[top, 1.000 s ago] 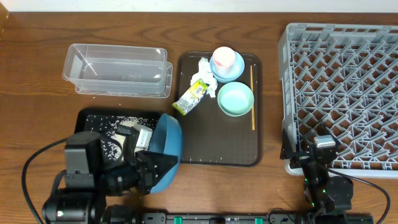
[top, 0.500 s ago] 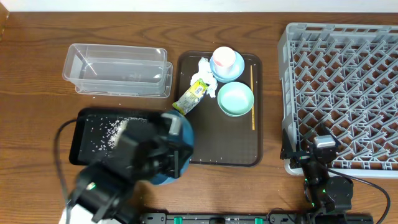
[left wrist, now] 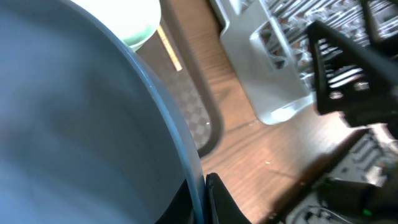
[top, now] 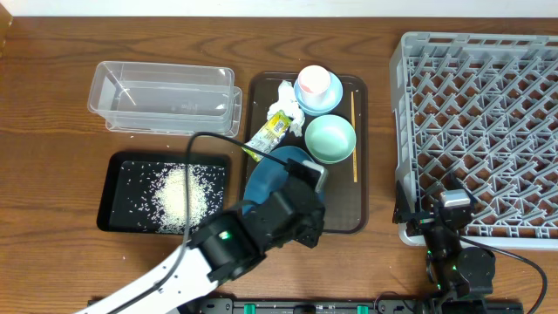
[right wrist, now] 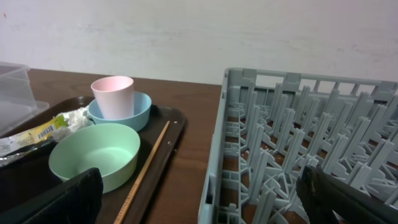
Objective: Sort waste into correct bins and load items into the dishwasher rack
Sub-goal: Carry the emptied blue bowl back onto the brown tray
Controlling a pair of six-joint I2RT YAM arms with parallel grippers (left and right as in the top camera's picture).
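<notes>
snack wrapper print unreadable. only overhead shows rice in the black tray; left jaws clamp the blue plate-bowl, right jaws wide.

**A wooden table with four things on it**

The brown wooden table carries four things directly. At the back left lies a clear plastic tub, its long side along the back edge. In front of the tub, with a strip of wood between them, lies a shallow black tray. In the middle lies a dark-brown serving tray, just beside the tub's right end. On the right stands the big grey rack, near the serving tray but apart from it.
</notes>
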